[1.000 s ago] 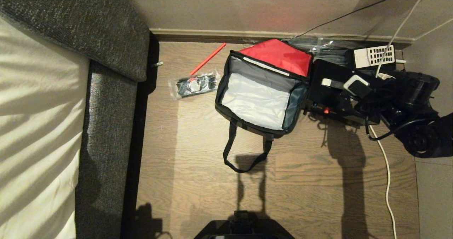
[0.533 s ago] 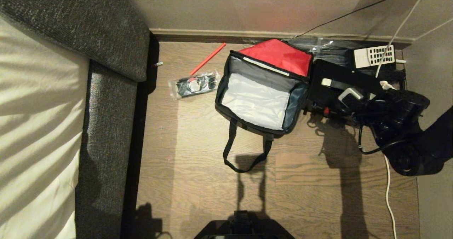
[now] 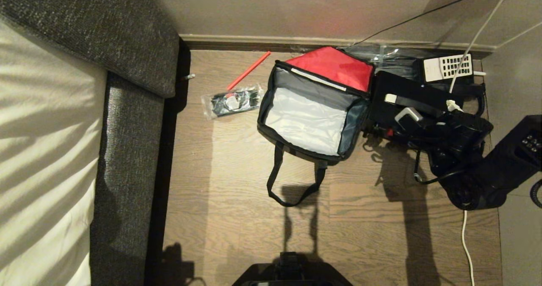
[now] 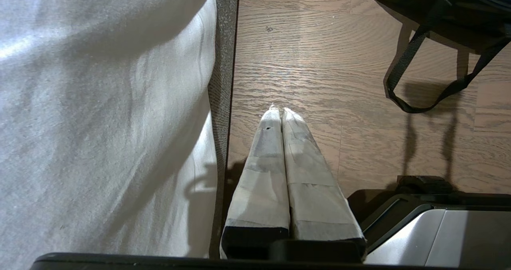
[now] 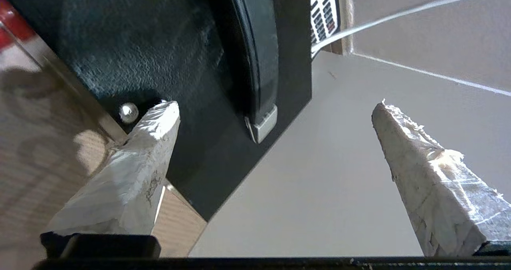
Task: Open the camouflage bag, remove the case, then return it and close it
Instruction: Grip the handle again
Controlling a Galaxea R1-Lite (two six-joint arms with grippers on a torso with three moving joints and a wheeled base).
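The case [image 3: 406, 104] lies on the floor just right of the open, empty bag [image 3: 311, 112]. My right gripper [image 5: 275, 142] hangs over it, spread wide, holding nothing. Return step: I must grip its handle [image 5: 255, 62] next.

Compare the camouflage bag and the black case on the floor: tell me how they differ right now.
The camouflage bag lies unzipped, its red-lined flap thrown back and its pale interior empty; the case lies shut and flat. The bag is soft fabric, while the case is rigid with a speckled black surface. The bag looks slightly larger than the case. Both rest on the wooden floor side by side, and both have black strap handles.
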